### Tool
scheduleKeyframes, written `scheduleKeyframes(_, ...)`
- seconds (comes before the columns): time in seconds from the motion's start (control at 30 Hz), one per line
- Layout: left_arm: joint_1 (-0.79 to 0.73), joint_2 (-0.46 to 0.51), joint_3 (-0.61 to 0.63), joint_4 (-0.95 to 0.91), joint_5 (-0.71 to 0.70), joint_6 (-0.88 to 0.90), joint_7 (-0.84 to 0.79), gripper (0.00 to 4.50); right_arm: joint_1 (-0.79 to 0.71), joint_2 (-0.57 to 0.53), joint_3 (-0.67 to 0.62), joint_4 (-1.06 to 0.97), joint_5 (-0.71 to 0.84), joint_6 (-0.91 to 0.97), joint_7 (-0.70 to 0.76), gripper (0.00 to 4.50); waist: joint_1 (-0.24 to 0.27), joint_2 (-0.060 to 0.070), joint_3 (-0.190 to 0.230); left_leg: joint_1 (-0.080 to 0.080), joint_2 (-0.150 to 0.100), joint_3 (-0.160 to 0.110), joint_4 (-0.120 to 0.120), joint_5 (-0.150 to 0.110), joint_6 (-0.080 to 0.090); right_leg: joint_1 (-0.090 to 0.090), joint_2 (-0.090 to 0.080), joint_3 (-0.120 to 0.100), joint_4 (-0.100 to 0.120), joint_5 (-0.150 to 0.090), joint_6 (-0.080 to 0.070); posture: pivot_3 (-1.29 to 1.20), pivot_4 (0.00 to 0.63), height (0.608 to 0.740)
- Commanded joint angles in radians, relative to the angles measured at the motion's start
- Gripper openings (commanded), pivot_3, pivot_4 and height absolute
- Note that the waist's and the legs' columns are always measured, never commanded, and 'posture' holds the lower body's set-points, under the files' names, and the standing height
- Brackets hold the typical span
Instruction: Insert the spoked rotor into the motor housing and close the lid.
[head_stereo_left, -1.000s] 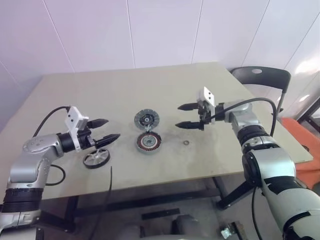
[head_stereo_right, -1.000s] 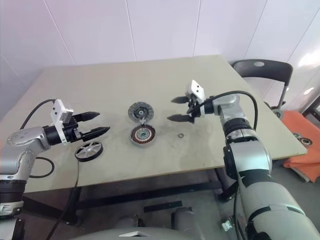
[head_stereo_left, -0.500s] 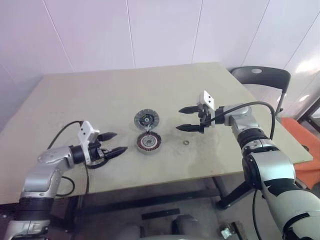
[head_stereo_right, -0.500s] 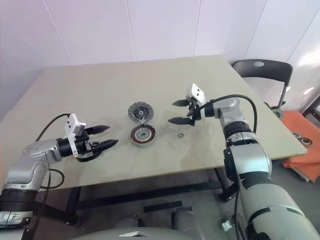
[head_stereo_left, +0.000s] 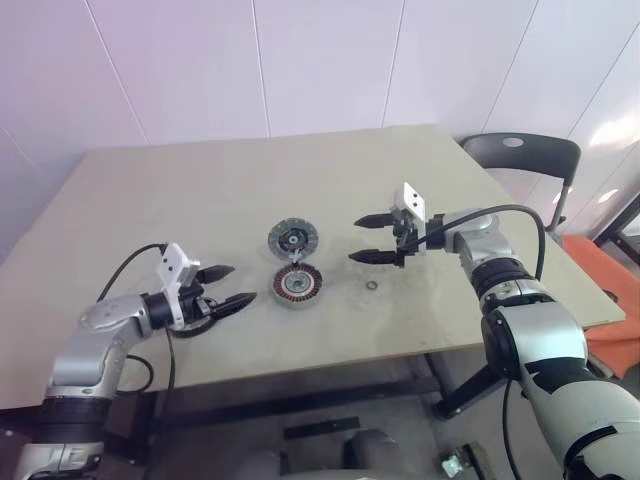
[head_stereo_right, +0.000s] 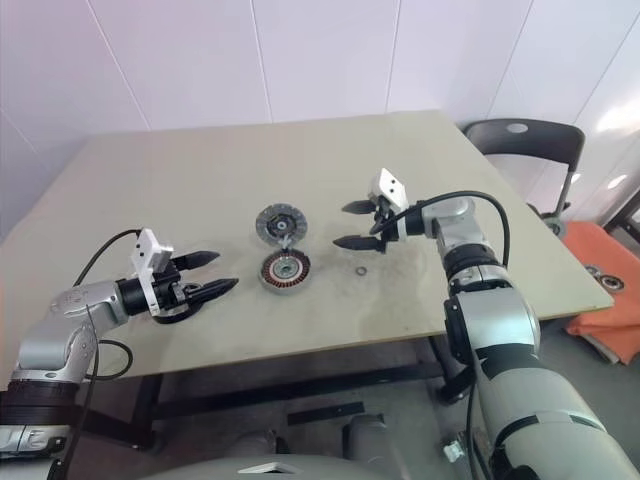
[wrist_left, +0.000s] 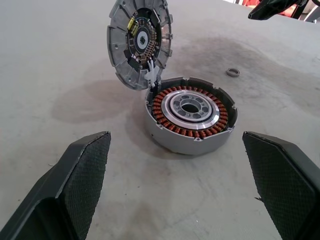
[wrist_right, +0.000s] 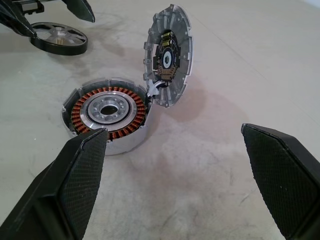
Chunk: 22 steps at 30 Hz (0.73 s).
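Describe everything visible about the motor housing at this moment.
The motor housing is a low round can with a pale grey metal wall. Inside, a ring of copper-brown windings surrounds a silver centre plate with small holes and a dark central bore. It sits flat and upright near the middle of the table, open and without the spoked rotor inside it. The lid stands tilted up at its far edge, joined to it there by a small pale piece. Neither gripper touches it.

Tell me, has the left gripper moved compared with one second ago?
Yes. The left gripper came down and toward the motor housing, and now stands open over the spoked rotor.
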Motion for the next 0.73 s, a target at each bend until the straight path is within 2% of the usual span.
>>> scheduleKeyframes(0.03, -0.026, 0.018, 0.023, -0.018, -0.01, -0.006, 0.001, 4.5, -0.011, -0.002, -0.009, -0.02, 0.007, -0.004, -0.001, 4.49, 0.0, 0.0, 0.0, 0.0, 0.0, 0.0, 0.0, 0.0, 0.0, 0.0, 0.0, 0.0, 0.0, 0.0, 0.0, 0.0, 0.0, 0.74)
scheduleKeyframes(0.73, -0.045, 0.024, 0.022, -0.003, -0.009, -0.001, -0.008, 4.5, 0.001, -0.008, -0.012, -0.023, 0.007, -0.001, -0.016, 4.49, 0.0, 0.0, 0.0, 0.0, 0.0, 0.0, 0.0, 0.0, 0.0, 0.0, 0.0, 0.0, 0.0, 0.0, 0.0, 0.0, 0.0, 0.74)
